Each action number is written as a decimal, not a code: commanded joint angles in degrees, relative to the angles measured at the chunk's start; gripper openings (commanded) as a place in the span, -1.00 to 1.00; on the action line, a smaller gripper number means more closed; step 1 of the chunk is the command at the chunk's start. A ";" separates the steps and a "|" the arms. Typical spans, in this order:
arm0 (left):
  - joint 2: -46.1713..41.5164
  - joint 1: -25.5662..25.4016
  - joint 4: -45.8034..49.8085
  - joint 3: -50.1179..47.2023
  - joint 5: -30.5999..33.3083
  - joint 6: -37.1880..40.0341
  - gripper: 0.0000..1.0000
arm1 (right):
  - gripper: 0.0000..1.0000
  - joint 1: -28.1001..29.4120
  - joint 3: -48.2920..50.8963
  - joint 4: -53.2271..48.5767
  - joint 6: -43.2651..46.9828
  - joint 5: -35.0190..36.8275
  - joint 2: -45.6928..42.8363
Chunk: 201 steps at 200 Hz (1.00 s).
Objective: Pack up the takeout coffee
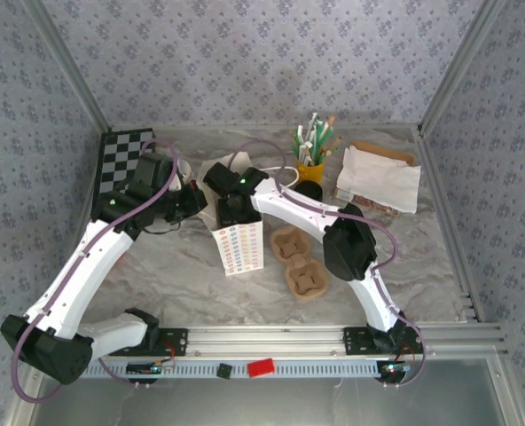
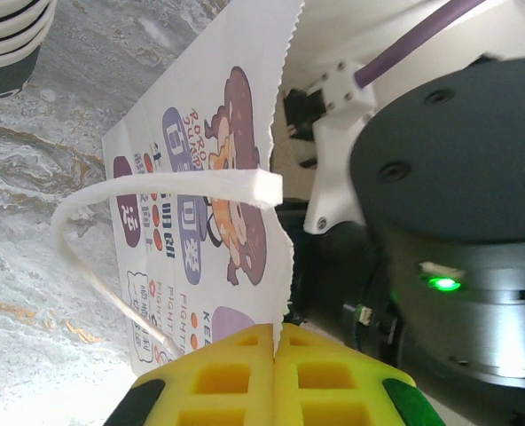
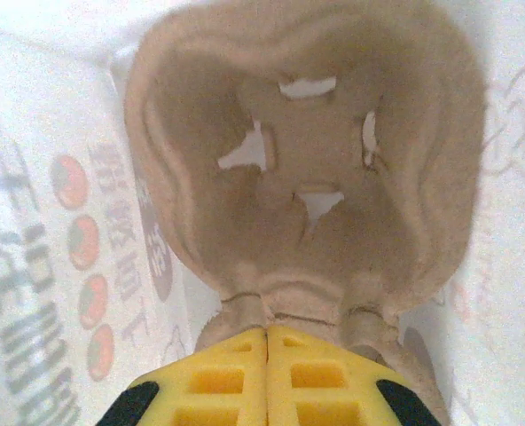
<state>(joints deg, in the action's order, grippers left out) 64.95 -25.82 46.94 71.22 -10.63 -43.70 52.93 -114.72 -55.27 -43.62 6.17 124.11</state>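
The white printed paper bag (image 1: pixel 241 248) (image 2: pixel 200 222) stands upright at the table's middle. My left gripper (image 1: pixel 191 201) (image 2: pixel 274 342) is shut on its serrated top rim. My right gripper (image 1: pixel 236 209) (image 3: pixel 267 333) reaches down into the bag's mouth, shut on the edge of a brown pulp cup carrier (image 3: pixel 307 177). The bag's walls (image 3: pixel 41 231) surround the carrier. A dark round cup, apparently the takeout coffee (image 1: pixel 309 189), stands behind the right arm, partly hidden.
A second pulp carrier (image 1: pixel 298 262) lies right of the bag. A yellow cup of straws (image 1: pixel 311 151) and napkins (image 1: pixel 380 177) stand at the back right. A checkered board (image 1: pixel 123 160) lies flat at the back left. Stacked cups (image 2: pixel 10 40) stand near the bag.
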 commanded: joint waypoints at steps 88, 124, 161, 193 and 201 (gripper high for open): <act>0.84 0.82 2.43 3.30 1.25 2.69 -1.00 | -0.78 1.39 -6.54 -6.52 1.29 1.62 -7.98; 1.12 1.21 2.89 4.31 0.91 3.39 -1.00 | -0.77 1.52 -7.93 -8.00 2.52 2.46 -10.76; 2.31 1.39 2.59 5.48 0.02 4.15 -1.00 | -0.76 1.43 -8.71 -9.98 2.67 2.45 -11.87; 3.24 1.39 2.28 6.44 -0.08 4.88 -1.00 | -0.76 1.63 -10.42 -12.19 3.08 2.57 -12.68; 3.59 1.36 2.19 6.80 -0.08 5.11 -1.00 | -0.77 1.61 -10.34 -12.10 3.04 2.49 -13.13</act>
<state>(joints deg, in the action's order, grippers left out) 67.96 -24.75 49.52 75.05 -9.85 -40.40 54.22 -123.17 -63.75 -41.52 7.73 113.56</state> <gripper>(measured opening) 0.045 0.119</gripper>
